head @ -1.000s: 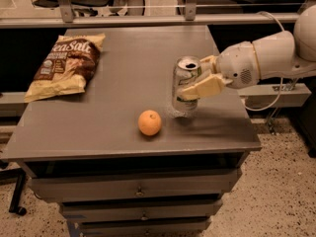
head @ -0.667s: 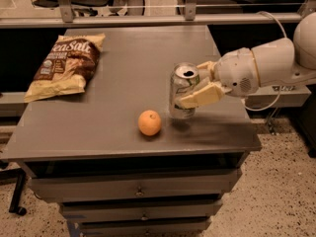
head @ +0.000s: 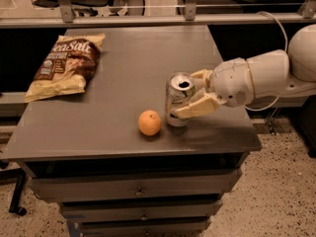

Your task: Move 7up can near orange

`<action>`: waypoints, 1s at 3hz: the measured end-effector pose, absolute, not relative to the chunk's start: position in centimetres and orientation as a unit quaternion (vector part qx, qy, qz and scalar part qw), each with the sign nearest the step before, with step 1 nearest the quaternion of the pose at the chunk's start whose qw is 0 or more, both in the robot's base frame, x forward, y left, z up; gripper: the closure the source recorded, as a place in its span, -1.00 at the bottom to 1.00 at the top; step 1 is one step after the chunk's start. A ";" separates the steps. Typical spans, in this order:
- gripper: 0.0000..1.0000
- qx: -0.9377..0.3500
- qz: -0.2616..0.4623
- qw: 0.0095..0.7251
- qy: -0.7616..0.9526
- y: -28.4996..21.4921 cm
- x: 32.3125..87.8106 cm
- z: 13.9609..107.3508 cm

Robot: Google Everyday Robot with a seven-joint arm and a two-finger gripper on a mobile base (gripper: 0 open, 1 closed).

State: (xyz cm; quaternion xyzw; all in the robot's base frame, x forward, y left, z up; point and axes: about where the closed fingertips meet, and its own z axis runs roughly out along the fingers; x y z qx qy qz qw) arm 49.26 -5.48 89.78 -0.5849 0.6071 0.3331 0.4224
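Observation:
The 7up can [head: 177, 97] stands upright on the grey table [head: 128, 58], silver with an open top. The orange [head: 149, 122] sits just left of and slightly in front of the can, a small gap between them. My gripper [head: 192, 94] reaches in from the right on a white arm [head: 256, 78]. Its cream fingers [head: 198, 107] are closed on the can, one in front and one behind.
A bag of sea salt chips [head: 64, 65] lies at the table's back left. The table's front edge runs just below the orange, with drawers [head: 138, 189] beneath. Chairs and a rail stand behind the table.
My gripper has carried the can to the left, closer to the orange. The orange and the chip bag have not moved.

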 end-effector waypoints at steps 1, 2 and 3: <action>0.66 -0.595 0.323 0.421 0.603 -5.8 48.9 89.2; 0.20 -0.600 0.320 0.417 0.603 -6.0 48.7 88.6; -0.31 -0.603 0.319 0.413 0.603 -5.9 48.5 88.2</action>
